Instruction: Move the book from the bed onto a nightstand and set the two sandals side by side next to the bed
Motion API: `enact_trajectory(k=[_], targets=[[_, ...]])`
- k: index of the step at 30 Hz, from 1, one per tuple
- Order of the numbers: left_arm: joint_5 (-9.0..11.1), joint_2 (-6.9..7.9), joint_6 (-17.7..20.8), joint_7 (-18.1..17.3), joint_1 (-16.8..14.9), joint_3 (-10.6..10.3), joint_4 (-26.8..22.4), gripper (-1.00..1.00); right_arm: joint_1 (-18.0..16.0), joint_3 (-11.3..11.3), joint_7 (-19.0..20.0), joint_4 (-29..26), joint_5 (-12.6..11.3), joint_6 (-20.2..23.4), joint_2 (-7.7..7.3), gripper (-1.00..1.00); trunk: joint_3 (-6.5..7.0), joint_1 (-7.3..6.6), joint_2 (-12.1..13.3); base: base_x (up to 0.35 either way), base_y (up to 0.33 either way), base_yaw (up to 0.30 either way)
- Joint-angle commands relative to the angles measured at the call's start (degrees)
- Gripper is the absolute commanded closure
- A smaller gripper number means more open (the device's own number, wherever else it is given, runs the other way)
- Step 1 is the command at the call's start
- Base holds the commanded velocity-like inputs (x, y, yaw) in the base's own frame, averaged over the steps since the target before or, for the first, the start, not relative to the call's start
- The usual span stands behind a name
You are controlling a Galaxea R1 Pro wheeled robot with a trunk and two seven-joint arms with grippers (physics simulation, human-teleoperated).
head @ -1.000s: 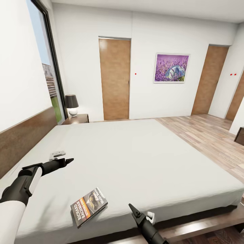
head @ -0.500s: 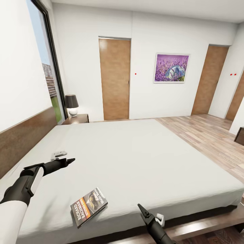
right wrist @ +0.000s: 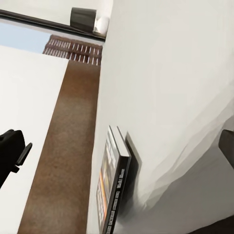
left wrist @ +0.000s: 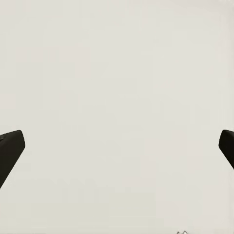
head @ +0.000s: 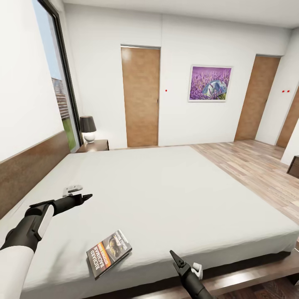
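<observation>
The book point(head: 109, 253) lies flat near the front edge of the bed point(head: 178, 187), its dark cover with the orange band facing up. My right gripper point(head: 174, 257) hovers open just right of the book, at the mattress's front edge. In the right wrist view the book point(right wrist: 113, 190) sits a short way ahead of the open right gripper point(right wrist: 122, 144). My left gripper point(head: 86, 196) hangs open over the mattress, farther back and left of the book. The left wrist view has that open gripper point(left wrist: 117, 146) above bare mattress. A nightstand point(head: 94, 146) stands at the bed's far-left corner. The two sandals are out of view.
A black-shaded lamp point(head: 87, 128) sits on the nightstand. The brown headboard point(head: 29, 172) runs along the left wall under a tall window point(head: 54, 83). Wood-plank floor point(head: 253, 166) lies to the right, with two brown doors, a lavender picture point(head: 209, 83) and a dark cabinet point(head: 294, 166).
My right gripper has shifted to the right along the bed's front edge, away from the book. The left gripper has crept slightly right. The book has not moved.
</observation>
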Motion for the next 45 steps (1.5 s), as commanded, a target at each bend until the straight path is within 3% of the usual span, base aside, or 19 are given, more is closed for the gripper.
enact_trajectory(k=[1, 24, 30, 38, 45], targets=[[0.37, -0.01, 0.46, -0.08, -0.04, 0.10, -0.02, -1.00, -0.03, -0.30, 0.19, 0.05, -0.24, 0.55, 0.08, -1.00, -0.06, -0.01, -0.03, 0.000, 0.000, 0.000], [0.37, -0.01, 0.52, -0.02, -0.04, 0.10, 0.06, -1.00, -0.05, 0.28, -0.67, 4.50, 0.30, -5.05, 0.31, -1.00, -0.06, -0.01, -0.03, 0.000, 0.000, 0.000], [0.37, -0.01, 0.52, -0.02, -0.04, 0.10, 0.07, -1.00, -0.09, 1.74, -5.32, 4.89, 0.64, -5.09, 0.38, -1.00, -0.06, -0.01, -0.03, 0.000, 0.000, 0.000], [0.37, -0.01, 0.49, -0.01, -0.04, 0.05, 0.07, -1.00, -0.10, 1.77, -12.17, 5.00, 0.18, -5.10, 0.60, -1.00, -0.06, -0.01, -0.03, 0.000, 0.000, 0.000], [0.37, -0.04, 0.46, -0.01, -0.04, 0.02, 0.07, -1.00, -0.10, 2.12, -14.63, 5.03, 0.20, -4.77, 0.65, -1.00, -0.06, -0.01, -0.03, 0.000, 0.000, 0.000]])
